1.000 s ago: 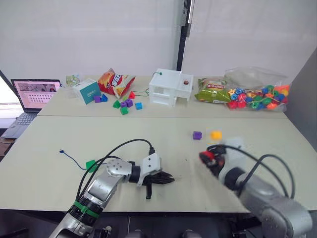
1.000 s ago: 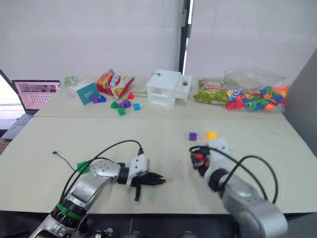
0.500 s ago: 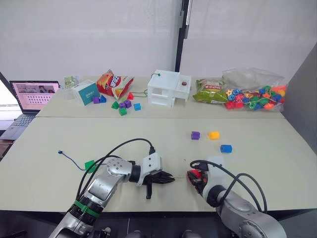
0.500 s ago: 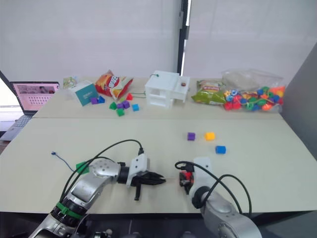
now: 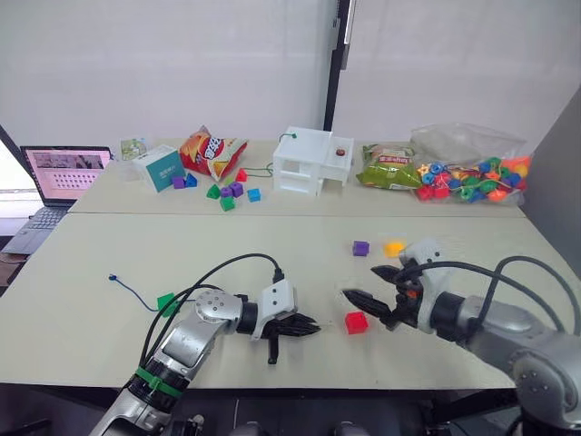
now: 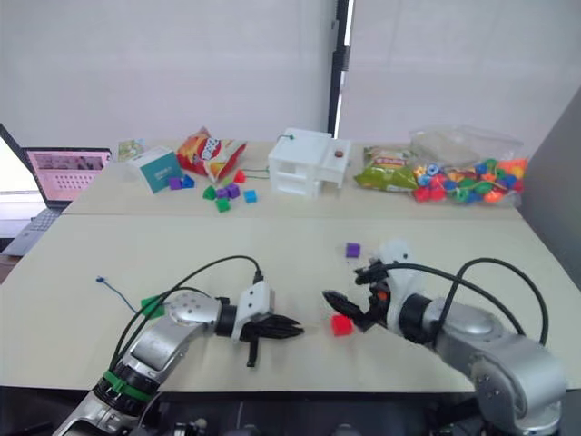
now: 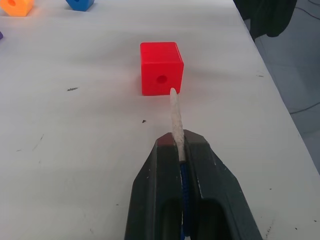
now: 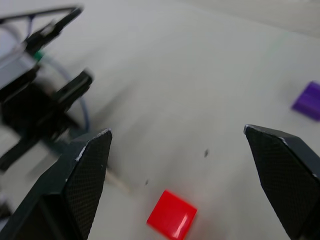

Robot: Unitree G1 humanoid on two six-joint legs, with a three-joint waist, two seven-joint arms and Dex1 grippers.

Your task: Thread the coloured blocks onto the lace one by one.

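The red block (image 5: 356, 322) rests on the table by itself, its hole facing my left gripper (image 5: 313, 327). That gripper is shut on the lace (image 7: 182, 180), whose pale stiff tip (image 7: 174, 115) points at the hole of the red block (image 7: 161, 67) and stops just short of it. My right gripper (image 5: 360, 282) hovers open just beyond the red block, jaws wide apart with nothing between them. Behind it lie the purple block (image 5: 361, 247) and the yellow block (image 5: 394, 247). The blue block (image 7: 80, 4) shows in the left wrist view. A green block (image 5: 165, 302) sits along the lace (image 5: 132, 291) at the left.
On the far table stand a laptop (image 5: 64, 173), a teal box (image 5: 162, 168), a crisp bag (image 5: 211, 150), loose small blocks (image 5: 227, 193), a white toy house (image 5: 313, 162), a green snack bag (image 5: 388, 168) and a bag of beads (image 5: 467, 173). The table's front edge is close.
My right gripper carried the red block in front of the left gripper, opened and let it go on the table, then drew back to the right. The left gripper stayed put.
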